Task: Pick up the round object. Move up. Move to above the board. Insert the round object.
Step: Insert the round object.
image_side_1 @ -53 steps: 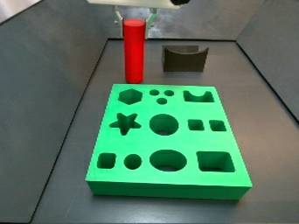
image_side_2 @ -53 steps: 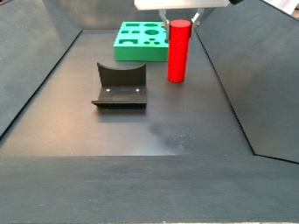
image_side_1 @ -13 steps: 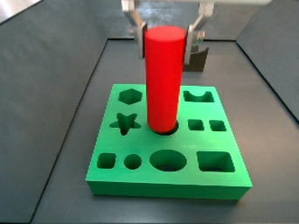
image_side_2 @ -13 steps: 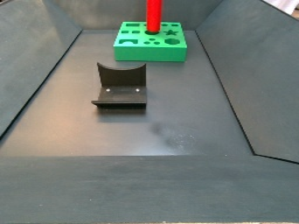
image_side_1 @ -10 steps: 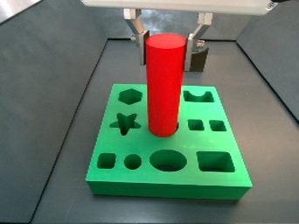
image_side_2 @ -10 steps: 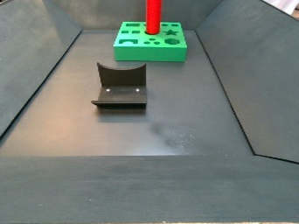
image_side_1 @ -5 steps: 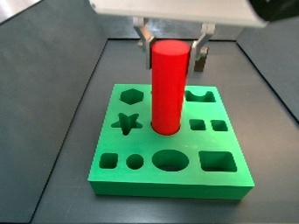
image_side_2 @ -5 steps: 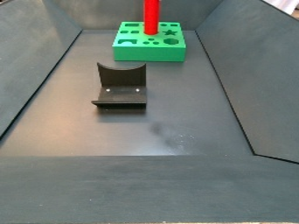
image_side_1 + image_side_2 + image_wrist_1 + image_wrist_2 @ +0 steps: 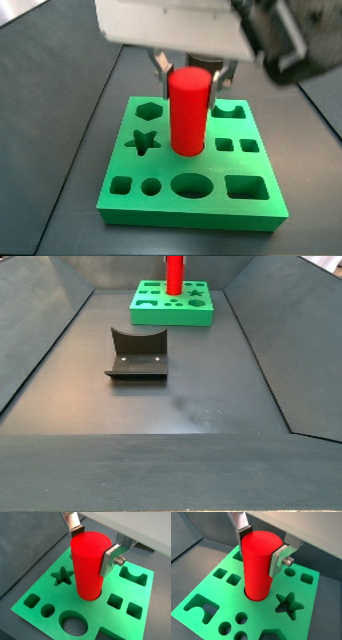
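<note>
The round object, a tall red cylinder [image 9: 87, 572], stands upright with its lower end in a round hole in the middle of the green board [image 9: 157, 594], beside the star cut-out. Both show in both wrist views and both side views [image 9: 258, 567] [image 9: 189, 115] [image 9: 174, 271]. The gripper [image 9: 93, 545] is shut on the cylinder's top, one silver finger [image 9: 110, 558] on each side, also in the other wrist view [image 9: 261, 547] and a side view [image 9: 191, 68]. The board [image 9: 211, 592] lies flat on the dark floor [image 9: 167, 165] [image 9: 154, 314].
The dark fixture [image 9: 136, 354] stands on the floor in front of the board in a side view. Grey sloping walls [image 9: 40, 346] close in the floor on both sides. The board's other holes [image 9: 194, 183] are open.
The gripper has moved over the board with the cylinder, and the cylinder has gone into the round hole. Before that, the cylinder stood on the floor beside the fixture.
</note>
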### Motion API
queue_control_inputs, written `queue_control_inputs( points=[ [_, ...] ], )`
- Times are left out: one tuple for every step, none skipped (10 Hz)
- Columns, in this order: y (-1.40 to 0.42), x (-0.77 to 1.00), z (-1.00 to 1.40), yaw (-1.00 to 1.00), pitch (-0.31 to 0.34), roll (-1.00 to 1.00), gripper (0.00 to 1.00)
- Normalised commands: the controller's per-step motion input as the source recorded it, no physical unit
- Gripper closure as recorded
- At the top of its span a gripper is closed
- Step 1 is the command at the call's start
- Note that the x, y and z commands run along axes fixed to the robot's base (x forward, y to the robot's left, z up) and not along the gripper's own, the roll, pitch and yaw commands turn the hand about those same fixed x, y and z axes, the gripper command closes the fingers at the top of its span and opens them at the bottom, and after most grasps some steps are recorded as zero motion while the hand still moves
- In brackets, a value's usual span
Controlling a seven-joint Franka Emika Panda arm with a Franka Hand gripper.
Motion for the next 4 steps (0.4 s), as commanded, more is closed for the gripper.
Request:
queue_control_inputs(
  points=[
    [-0.13,0.05,-0.35,-0.04,0.000,0.18,1.00],
    [0.00,0.05,-0.12,-0.05,0.000,-0.01,1.00],
    [0.00,0.00,-0.03,0.00,-0.014,0.00,1.00],
    [0.00,0.00,0.00,0.00,0.000,0.00,1.00]
  ],
)
